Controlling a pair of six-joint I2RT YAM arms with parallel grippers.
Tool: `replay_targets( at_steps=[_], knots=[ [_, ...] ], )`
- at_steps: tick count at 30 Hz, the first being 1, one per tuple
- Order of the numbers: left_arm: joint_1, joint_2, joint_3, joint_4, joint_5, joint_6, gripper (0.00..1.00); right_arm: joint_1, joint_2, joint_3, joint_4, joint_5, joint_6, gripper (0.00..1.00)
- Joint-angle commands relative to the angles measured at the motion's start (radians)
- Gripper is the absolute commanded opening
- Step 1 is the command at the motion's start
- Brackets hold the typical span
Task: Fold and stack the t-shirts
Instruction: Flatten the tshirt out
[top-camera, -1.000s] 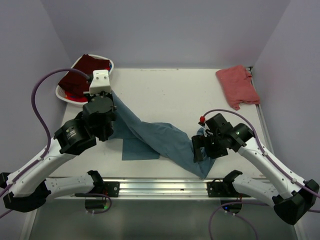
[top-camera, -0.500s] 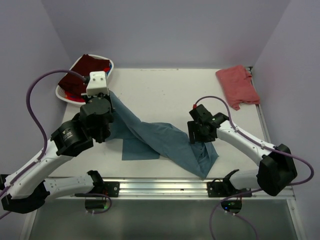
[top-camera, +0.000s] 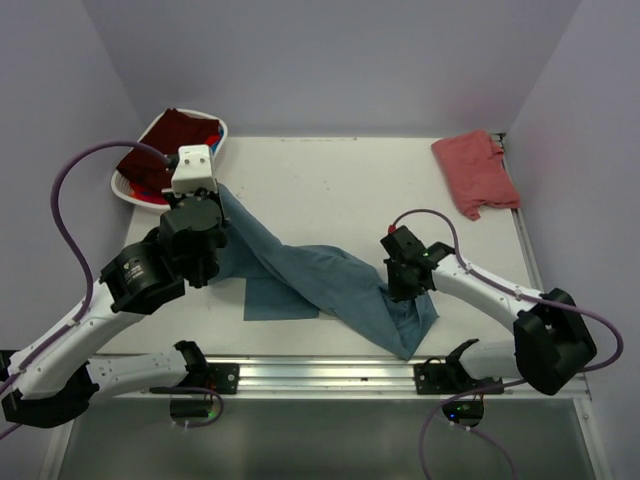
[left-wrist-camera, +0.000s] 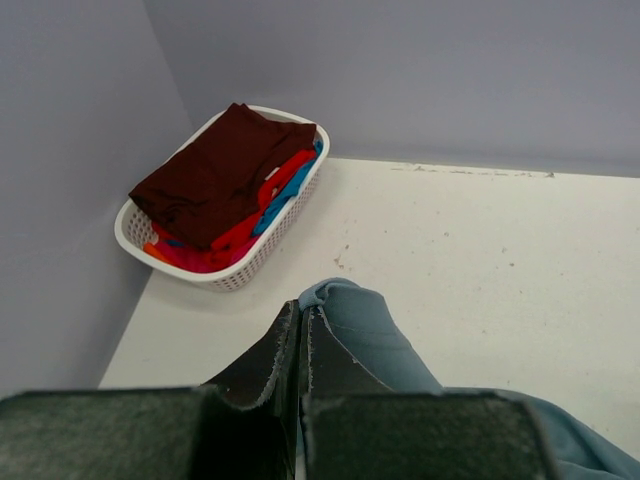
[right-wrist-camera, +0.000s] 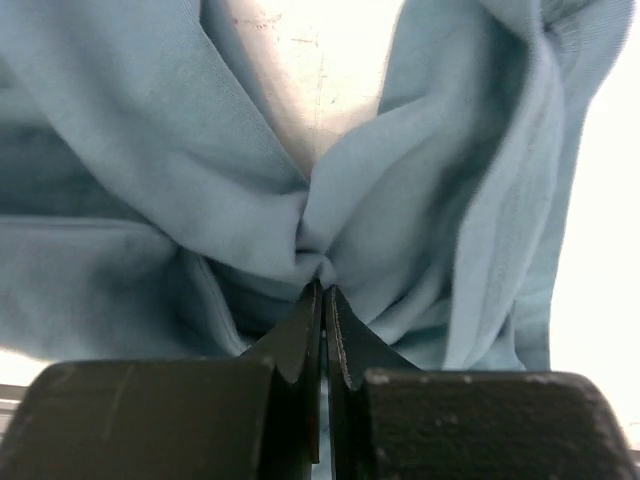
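Note:
A large slate-blue t-shirt (top-camera: 320, 280) lies stretched and twisted across the table from back left to front right. My left gripper (left-wrist-camera: 298, 315) is shut on its hem, a blue fold (left-wrist-camera: 355, 320) bulging past the fingertips. My right gripper (right-wrist-camera: 322, 290) is shut on a bunched pinch of the same shirt (right-wrist-camera: 400, 200) near its front right end (top-camera: 405, 300). A salmon-red t-shirt (top-camera: 475, 172) lies folded at the back right corner. Dark maroon (left-wrist-camera: 225, 170), red and bright blue t-shirts fill the basket.
A white oval plastic basket (top-camera: 215, 135) (left-wrist-camera: 240, 270) stands at the back left corner by the wall. Purple walls close in the table on three sides. A metal rail (top-camera: 320, 375) runs along the near edge between the arm bases.
My right gripper swung over the shirt's front right end, came down and closed on a pinch of cloth. The left gripper kept its grip and barely moved.

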Motion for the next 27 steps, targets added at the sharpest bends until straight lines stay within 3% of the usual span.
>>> replay_targets(
  at_steps=[1,7,16,21,27],
  knots=[
    [0.007,0.001,-0.002,0.017,-0.001,-0.025,0.0,0.0,-0.097,0.043,-0.04,0.073,0.012,0.0],
    [0.007,0.001,0.012,0.014,-0.007,-0.015,0.0,-0.002,-0.238,0.299,-0.209,0.356,-0.028,0.0],
    [0.007,-0.015,0.029,0.062,-0.056,0.048,0.0,-0.019,-0.229,0.643,-0.262,0.644,-0.114,0.0],
    [0.007,-0.026,0.058,0.068,-0.066,0.084,0.0,-0.023,-0.215,0.706,-0.248,0.652,-0.134,0.0],
    [0.007,-0.051,0.058,-0.001,-0.052,0.018,0.0,-0.025,-0.193,0.629,-0.251,0.558,-0.114,0.0]
  ],
)
